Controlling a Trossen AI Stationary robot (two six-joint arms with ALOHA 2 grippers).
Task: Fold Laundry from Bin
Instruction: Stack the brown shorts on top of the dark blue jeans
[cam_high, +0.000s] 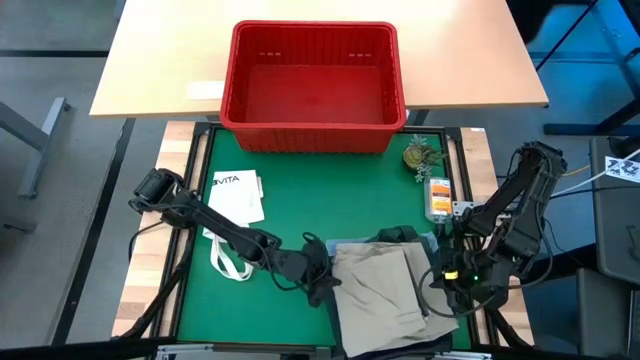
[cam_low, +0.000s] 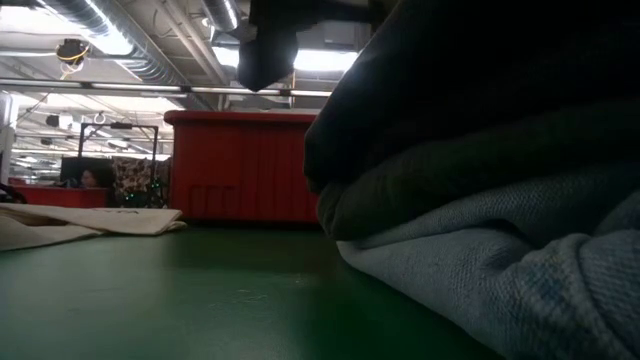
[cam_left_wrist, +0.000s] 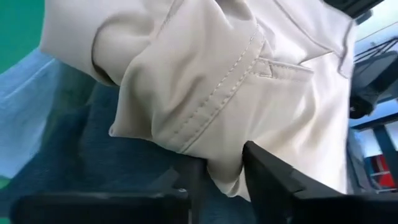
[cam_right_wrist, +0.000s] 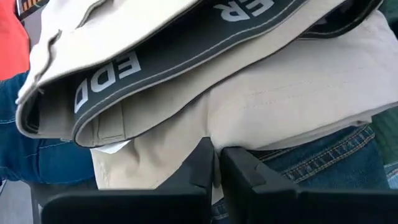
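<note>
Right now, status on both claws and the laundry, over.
Left claw parted around a khaki garment fold. Right claw shut at the garment's other edge. Garment lies on the jeans; bin empty. Nothing blocking.

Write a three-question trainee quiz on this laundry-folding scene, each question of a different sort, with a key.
1. True or false: the red bin still holds garments.
2. Which garment lies on top of the pile on the green mat? A) blue jeans B) khaki-beige piece C) white tote bag
3. Which pincer is shut on the khaki-beige piece?

Key:
1. False; its floor shows bare.
2. B.
3. The right pincer, pinching the edge; the left pincer has its fingers parted around a fold.
</note>
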